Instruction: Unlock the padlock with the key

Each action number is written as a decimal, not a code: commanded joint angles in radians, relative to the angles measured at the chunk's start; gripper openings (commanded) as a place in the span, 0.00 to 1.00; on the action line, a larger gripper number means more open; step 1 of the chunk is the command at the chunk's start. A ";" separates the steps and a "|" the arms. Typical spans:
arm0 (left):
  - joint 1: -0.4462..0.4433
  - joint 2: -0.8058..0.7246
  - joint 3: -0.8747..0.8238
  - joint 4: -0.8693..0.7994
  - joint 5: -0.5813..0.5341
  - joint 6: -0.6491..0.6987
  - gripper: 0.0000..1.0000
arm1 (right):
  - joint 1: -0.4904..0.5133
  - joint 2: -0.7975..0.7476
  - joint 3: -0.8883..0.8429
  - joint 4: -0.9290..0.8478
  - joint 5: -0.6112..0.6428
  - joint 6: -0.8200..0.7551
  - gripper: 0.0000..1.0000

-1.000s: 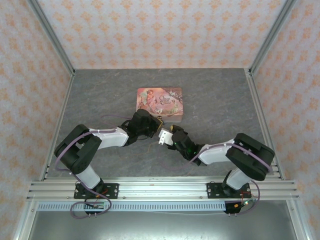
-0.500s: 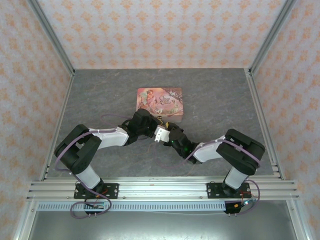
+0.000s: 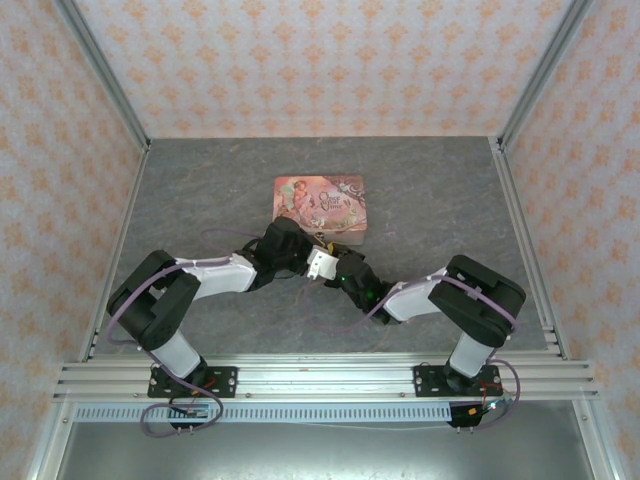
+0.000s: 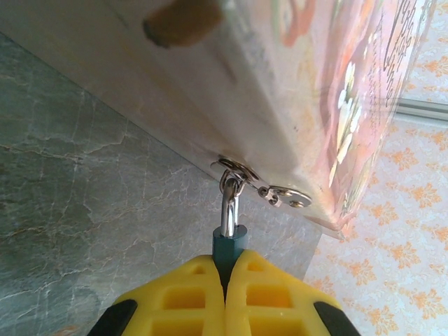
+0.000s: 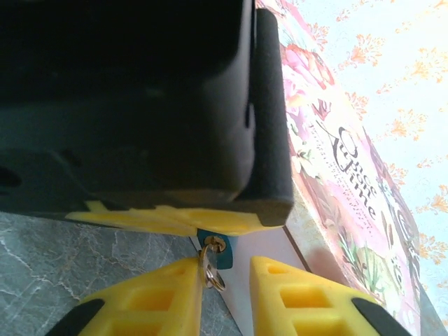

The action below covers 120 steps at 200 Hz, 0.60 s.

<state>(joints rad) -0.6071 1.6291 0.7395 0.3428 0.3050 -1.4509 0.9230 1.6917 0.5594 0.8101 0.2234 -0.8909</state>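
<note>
- Teal padlock [image 4: 229, 246] hangs by its metal shackle [image 4: 228, 206] from the ring clasp on the front edge of the pink tin [image 4: 294, 84]; the tin lies on the grey stone worktop [image 4: 84, 196].
- Left fingers [image 4: 189, 287] are closed on the padlock's body, one yellow pad on each side; the shackle points away from them toward the tin.
- Right fingers [image 5: 154, 301] stand apart just under the padlock's keyhole end; the small key [image 5: 210, 271] sits at the keyhole, against the inner edge of one finger, with the other finger well clear; nothing is gripped there; whether the key is pushed fully home cannot be told.
- Step in hand, as I judge it: take hold of the key's head and turn it.
- To do it well, centre the gap on the key's head first, so both fingers meet it squarely; closing from this offset may push the key sideways or tip it out of the keyhole.
- Press the key gently along its own line before turning, in case it is only part way in.
- Turn about the key's axis by rolling the wrist, not by swinging the arm; a sideways load could bend so small a key.
- Keep the left grip firm so the body cannot spin with the key; leave the shackle slack in the clasp, so it is free to spring.
</note>
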 commanded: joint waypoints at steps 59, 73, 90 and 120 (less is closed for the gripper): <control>-0.003 -0.034 0.032 -0.015 -0.001 -0.005 0.03 | -0.025 0.022 0.026 0.031 0.013 0.066 0.07; -0.003 -0.035 0.033 -0.018 -0.001 -0.005 0.03 | -0.031 0.025 0.024 0.044 0.016 0.081 0.03; -0.003 -0.033 0.034 -0.019 -0.001 -0.005 0.03 | -0.037 0.022 0.022 0.058 0.018 0.099 0.00; -0.003 -0.032 0.032 -0.019 -0.002 -0.005 0.03 | -0.051 0.008 0.019 0.058 -0.002 0.150 0.00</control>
<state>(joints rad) -0.6060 1.6291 0.7464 0.3386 0.2913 -1.4654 0.9081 1.6981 0.5594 0.8135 0.1970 -0.8177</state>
